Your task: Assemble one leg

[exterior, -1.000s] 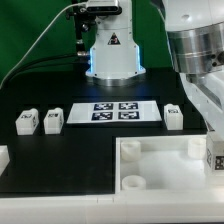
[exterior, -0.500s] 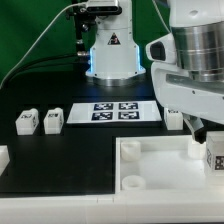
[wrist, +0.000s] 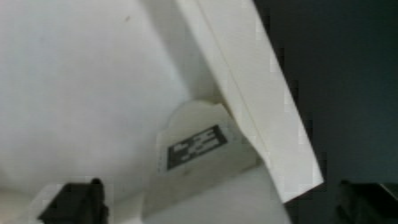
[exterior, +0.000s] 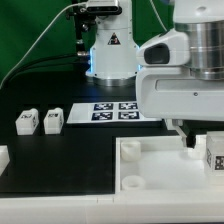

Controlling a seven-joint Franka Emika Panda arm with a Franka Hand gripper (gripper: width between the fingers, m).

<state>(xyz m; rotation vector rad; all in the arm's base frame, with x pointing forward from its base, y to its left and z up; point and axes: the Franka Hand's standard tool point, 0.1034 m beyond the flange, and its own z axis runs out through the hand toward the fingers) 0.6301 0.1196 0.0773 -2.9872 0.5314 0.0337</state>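
White plastic leg stands upright in the tray-like part, near the table's front edge at the exterior view's right. Gripper hovers above, fingers spread, empty. Likely light, rigid, slick; grip its flat opposite sides.

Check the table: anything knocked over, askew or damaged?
Nothing stands out. Two legs lie flat beside the marker board, one stands at the tray. The arm hides the spot beyond.
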